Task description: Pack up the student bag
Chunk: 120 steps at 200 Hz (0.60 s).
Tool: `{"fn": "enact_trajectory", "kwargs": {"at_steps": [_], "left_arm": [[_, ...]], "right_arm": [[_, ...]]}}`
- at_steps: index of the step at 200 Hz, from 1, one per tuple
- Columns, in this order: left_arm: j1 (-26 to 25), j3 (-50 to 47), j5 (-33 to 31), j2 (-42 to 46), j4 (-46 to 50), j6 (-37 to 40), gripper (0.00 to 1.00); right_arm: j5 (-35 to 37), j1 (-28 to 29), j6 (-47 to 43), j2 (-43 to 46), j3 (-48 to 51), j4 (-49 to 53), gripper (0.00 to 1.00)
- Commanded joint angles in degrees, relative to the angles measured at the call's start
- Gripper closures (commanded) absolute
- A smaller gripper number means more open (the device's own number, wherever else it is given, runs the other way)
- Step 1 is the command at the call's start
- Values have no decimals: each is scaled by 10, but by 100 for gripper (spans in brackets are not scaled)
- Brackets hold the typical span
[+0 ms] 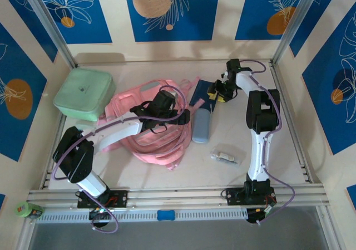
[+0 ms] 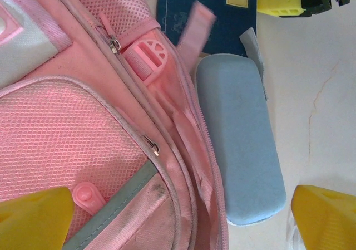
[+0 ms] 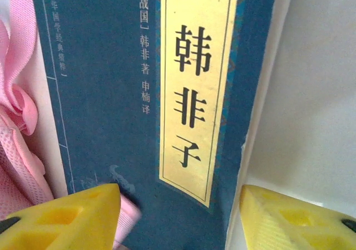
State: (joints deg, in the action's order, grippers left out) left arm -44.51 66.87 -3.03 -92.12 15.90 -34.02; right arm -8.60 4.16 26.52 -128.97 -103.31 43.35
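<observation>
Left fingers (image 2: 34, 219) spread above the student bag (image 2: 67, 127); right fingers (image 3: 61, 219) spread beside it.

White table (image 1: 278, 161), green box (image 1: 84, 93) lay far left, pink bag (image 1: 150, 144) in the middle, blue book (image 1: 201, 91) and blue case (image 1: 201, 126) beside it.

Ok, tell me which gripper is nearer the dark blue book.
Right. The right gripper hovers directly over the book, open; the left gripper is over the pink backpack and grey-blue pencil case, short of it.
</observation>
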Motion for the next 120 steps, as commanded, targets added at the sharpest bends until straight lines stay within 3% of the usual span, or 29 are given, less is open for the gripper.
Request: {"fn": "enact_trajectory", "kwargs": {"at_steps": [1, 51, 120], "left_arm": [[5, 9, -4, -6, 12, 10, 1], [9, 4, 2, -13, 8, 7, 1], [11, -2, 1, -11, 7, 6, 1]], "right_arm": [[2, -3, 17, -28, -29, 38, 41], [-9, 8, 45, -47, -32, 22, 40], [-64, 46, 46, -54, -51, -49, 49]]}}
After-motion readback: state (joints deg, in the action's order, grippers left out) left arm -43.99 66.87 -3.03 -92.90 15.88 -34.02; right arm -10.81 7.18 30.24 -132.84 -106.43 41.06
